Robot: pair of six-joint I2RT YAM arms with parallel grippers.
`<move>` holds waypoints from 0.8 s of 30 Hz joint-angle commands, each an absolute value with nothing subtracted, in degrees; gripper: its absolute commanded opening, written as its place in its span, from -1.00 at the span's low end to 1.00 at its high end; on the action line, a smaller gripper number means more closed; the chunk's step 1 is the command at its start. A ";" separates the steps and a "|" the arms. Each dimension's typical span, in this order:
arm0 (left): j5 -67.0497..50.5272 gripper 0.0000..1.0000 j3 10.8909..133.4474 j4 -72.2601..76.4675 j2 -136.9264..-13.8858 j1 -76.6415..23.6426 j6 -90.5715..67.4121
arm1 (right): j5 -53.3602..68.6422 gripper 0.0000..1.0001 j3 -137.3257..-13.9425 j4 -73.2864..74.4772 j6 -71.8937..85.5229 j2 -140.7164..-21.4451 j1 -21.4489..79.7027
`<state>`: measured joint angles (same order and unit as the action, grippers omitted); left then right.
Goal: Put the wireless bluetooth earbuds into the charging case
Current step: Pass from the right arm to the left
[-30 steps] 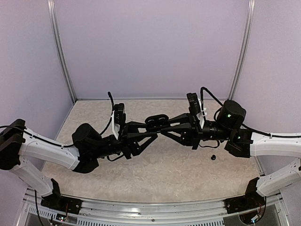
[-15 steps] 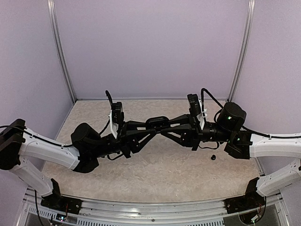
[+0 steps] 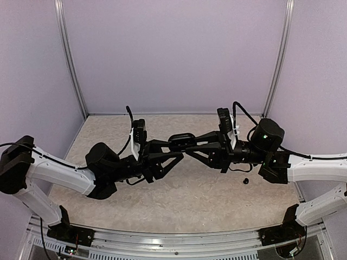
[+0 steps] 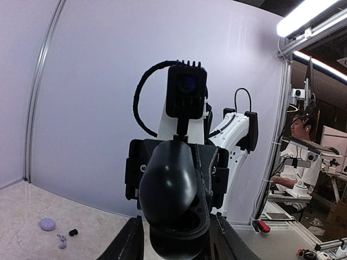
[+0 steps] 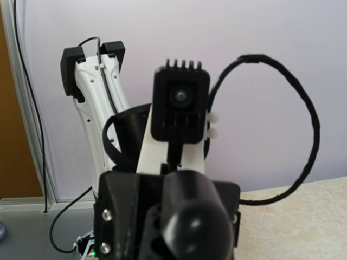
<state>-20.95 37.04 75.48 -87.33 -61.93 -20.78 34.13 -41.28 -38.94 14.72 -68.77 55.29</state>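
Robot lab, and we're inside a test booth!
Plain lilac walls (image 3: pixel 173 54) box in a speckled desk (image 3: pixel 190 200), metal posts (image 3: pixel 70 59) stand in the corners, and two robot arms (image 3: pixel 54 176) are bolted to a rail (image 3: pixel 173 237) at the near edge. Out past the side panel, under a bright strip light (image 4: pixel 306 16), a man (image 4: pixel 298 157) sits at a bench (image 4: pixel 294 189) with gear and a cardboard box (image 4: pixel 336 214) around him.
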 commanded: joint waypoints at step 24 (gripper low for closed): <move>-21.46 -0.43 38.58 79.54 -87.87 -62.40 -21.18 | 33.84 -1.00 -39.99 -41.68 16.08 -68.74 55.89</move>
<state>-20.93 37.04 77.17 -87.66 -61.98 -21.21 34.06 -40.62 -40.27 15.68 -68.77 55.40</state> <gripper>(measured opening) 0.302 0.232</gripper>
